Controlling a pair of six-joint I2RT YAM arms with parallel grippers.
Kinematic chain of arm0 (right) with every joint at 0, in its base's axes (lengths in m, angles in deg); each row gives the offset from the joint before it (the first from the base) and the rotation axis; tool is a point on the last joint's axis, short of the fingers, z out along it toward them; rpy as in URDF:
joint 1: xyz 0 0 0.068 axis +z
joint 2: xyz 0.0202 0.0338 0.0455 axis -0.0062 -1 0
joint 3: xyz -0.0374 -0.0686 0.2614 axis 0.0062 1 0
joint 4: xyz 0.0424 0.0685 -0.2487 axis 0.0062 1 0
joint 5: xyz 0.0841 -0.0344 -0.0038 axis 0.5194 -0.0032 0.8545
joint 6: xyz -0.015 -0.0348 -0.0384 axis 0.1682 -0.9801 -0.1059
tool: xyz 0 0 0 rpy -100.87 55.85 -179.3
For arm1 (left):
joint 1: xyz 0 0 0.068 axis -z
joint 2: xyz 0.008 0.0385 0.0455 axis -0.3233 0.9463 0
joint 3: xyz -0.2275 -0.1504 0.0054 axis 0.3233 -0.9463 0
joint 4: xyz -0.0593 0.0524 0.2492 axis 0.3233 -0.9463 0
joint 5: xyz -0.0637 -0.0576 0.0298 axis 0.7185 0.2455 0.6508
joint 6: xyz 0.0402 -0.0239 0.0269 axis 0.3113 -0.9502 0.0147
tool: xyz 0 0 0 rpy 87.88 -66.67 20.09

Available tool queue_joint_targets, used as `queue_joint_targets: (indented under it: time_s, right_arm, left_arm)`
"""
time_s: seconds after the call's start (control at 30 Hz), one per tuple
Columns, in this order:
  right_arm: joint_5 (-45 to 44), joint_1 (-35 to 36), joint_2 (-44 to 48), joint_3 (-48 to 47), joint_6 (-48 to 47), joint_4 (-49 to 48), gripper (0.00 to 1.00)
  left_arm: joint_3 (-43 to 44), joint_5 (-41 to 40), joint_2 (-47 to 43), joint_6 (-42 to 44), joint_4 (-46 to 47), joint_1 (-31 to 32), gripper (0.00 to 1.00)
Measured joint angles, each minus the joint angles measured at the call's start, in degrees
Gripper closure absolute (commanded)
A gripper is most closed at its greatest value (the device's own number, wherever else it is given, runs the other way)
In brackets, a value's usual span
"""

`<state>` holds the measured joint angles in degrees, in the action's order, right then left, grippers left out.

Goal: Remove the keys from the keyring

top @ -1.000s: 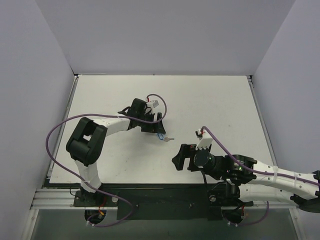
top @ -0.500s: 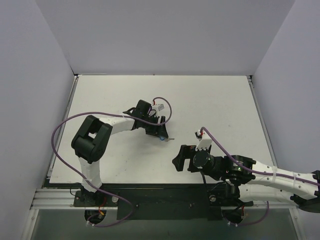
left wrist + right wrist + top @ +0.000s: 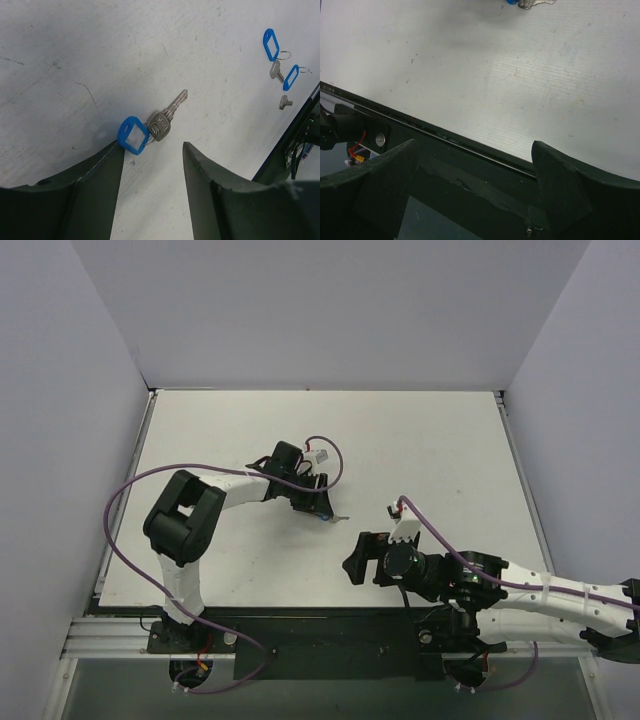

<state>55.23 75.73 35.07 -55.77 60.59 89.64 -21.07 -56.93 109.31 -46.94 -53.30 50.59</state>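
A silver key (image 3: 167,116) on a thin ring with a blue-rimmed, white-windowed tag (image 3: 132,135) lies flat on the white table. My left gripper (image 3: 152,147) is open just behind it, and its left finger (image 3: 100,175) nearly touches the tag. In the top view the left gripper (image 3: 316,502) is right beside this key (image 3: 332,517). Farther off lie a blue tag (image 3: 270,44) with a wire keyring (image 3: 284,54), a key (image 3: 275,70), another blue tag (image 3: 291,77) and a small key (image 3: 285,102). My right gripper (image 3: 475,145) is open and empty over the table's front edge (image 3: 470,145). The near key (image 3: 532,4) shows at the top of the right wrist view.
The right arm's black body (image 3: 300,135) stands at the right edge of the left wrist view, close to the far tags. The black front rail (image 3: 330,625) runs along the near edge. Grey walls (image 3: 60,440) enclose the white table (image 3: 420,440) on three sides.
My left gripper has moved right and toward the near edge, closing in on the key with the blue tag. The right gripper has shifted only slightly.
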Motion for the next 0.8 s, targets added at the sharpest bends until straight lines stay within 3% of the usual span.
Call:
queue_joint_targets:
  time_s: [0.43, 0.6, 0.8]
  right_arm:
    - [0.5, 0.1, -2.1, 0.0, 0.0, -1.0, 0.11]
    - [0.7, 0.5, -3.2, 0.0, 0.0, -1.4, 0.11]
    - [1.0, 0.5, -3.7, 0.0, 0.0, -2.1, 0.11]
  left_arm:
    - [-0.2, -0.7, 1.0, -1.2, 2.2, 0.0, 0.66]
    - [-0.7, -0.6, 1.9, -1.9, 3.1, 0.1, 1.00]
    - [-1.3, 0.0, 1.8, -3.6, 5.1, 0.3, 1.00]
